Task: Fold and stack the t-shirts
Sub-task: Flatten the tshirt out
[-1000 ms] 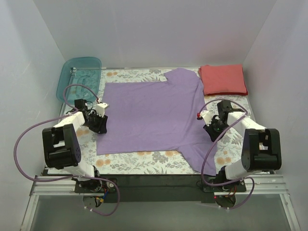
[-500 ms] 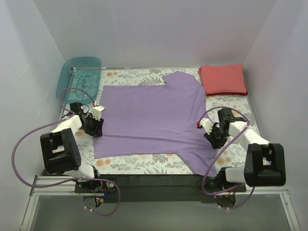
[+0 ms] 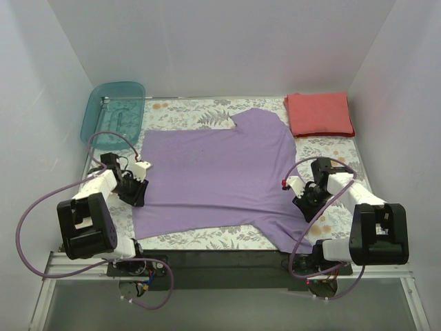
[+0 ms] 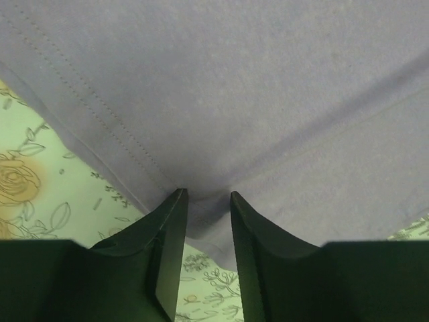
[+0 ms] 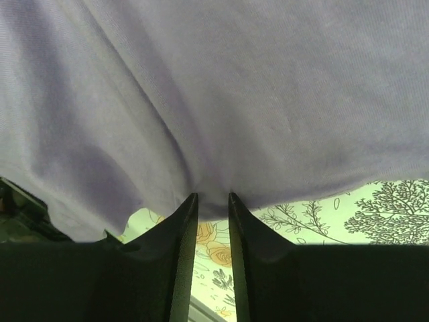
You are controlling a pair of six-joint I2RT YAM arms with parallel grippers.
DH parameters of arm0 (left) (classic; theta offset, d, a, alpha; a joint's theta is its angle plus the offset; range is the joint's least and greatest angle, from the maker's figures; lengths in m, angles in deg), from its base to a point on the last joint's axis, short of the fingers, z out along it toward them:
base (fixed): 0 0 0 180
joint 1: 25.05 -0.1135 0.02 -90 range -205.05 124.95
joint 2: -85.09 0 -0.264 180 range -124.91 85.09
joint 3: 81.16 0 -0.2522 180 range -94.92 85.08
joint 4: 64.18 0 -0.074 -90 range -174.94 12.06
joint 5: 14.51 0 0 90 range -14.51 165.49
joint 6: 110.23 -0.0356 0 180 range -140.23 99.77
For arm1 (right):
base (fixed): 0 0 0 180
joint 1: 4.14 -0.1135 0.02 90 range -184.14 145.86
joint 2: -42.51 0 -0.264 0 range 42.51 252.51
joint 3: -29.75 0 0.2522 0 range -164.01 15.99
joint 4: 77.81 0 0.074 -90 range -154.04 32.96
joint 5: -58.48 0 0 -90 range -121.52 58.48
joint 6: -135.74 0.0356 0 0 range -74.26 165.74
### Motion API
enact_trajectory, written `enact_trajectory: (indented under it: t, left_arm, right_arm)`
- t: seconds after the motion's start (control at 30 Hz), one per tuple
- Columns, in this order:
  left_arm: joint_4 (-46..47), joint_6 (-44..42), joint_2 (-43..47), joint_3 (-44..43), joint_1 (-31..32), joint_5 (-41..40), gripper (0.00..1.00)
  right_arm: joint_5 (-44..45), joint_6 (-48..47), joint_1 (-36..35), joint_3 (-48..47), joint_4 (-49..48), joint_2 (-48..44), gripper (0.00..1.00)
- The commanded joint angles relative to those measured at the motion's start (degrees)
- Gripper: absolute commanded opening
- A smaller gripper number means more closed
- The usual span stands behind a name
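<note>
Now left fingers (image 4: 173, 225) and right fingers (image 5: 188, 225) are open at opposite edges of the lavender t-shirt (image 3: 213, 172).

Colours on the table: purple, coral, teal, floral.
Centre frame, the lavender-purple t-shirt (image 3: 213, 176), plain, with matching stitch lines along its hem. Upper right, the coral-red t-shirt (image 3: 319, 114), plain. Upper left, the bin (image 3: 114, 110), translucent teal. The table cover (image 3: 186, 112) is pale, printed with grey-green leaves and orange blooms. The cables (image 3: 110, 133) are purple.
</note>
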Motion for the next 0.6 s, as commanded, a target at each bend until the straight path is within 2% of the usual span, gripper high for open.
enact_trajectory:
  t: [0.0, 0.1, 0.13, 0.17, 0.23, 0.27, 0.3, 0.37, 0.4, 0.43, 0.57]
  left_arm:
    - [-6.1, -0.2, 1.8, -1.8, -0.8, -0.9, 0.32]
    - [-7.6, 3.1, 1.8, -9.0, -0.7, 6.2, 0.38]
    - [-7.6, 4.3, 1.1, -15.2, -0.7, 10.6, 0.41]
    - [-7.6, 5.4, 0.3, -18.2, -0.7, 12.4, 0.43]
    - [-6.8, 9.5, -3.3, -24.2, 0.3, 15.7, 0.48]
    - [-6.4, 10.4, -4.5, -29.0, 1.0, 17.2, 0.49]
    - [-5.3, 12.1, -5.7, -31.1, 3.0, 17.1, 0.49]
    - [-0.4, 16.6, -9.3, -35.3, 4.8, 16.6, 0.52]
    - [2.5, 17.6, -10.5, -36.7, 6.6, 16.3, 0.54]
    - [4.2, 21.1, -11.7, -37.9, 7.2, 15.7, 0.57]
    - [10.8, 28.6, -19.6, -43.9, 8.9, 13.9, 0.6]
  right_arm:
    - [-2.7, -1.0, 0.1, -5.0, 4.4, 0.9, 0.32]
    - [-7.7, 0.4, 0.2, -14.7, 4.7, 0.3, 0.33]
    - [-10.5, 2.3, 0.2, -17.7, 4.8, 1.5, 0.33]
    - [-11.7, 4.0, 0.2, -25.1, 4.7, 2.3, 0.33]
    - [-14.4, 6.8, 0.3, -32.4, 3.4, 6.5, 0.35]
    - [-15.0, 10.3, 0.3, -39.2, 2.6, 8.4, 0.36]
    - [-15.0, 12.3, 0.2, -43.0, -0.2, 10.4, 0.42]
    - [-14.5, 17.6, 0.3, -49.5, -2.1, 17.8, 0.41]
    - [-14.6, 19.0, 0.3, -56.7, -3.2, 23.2, 0.39]
    - [-14.9, 20.1, 0.3, -59.9, -3.7, 26.0, 0.39]
    - [-13.6, 25.8, 0.3, -76.7, -6.5, 39.3, 0.37]
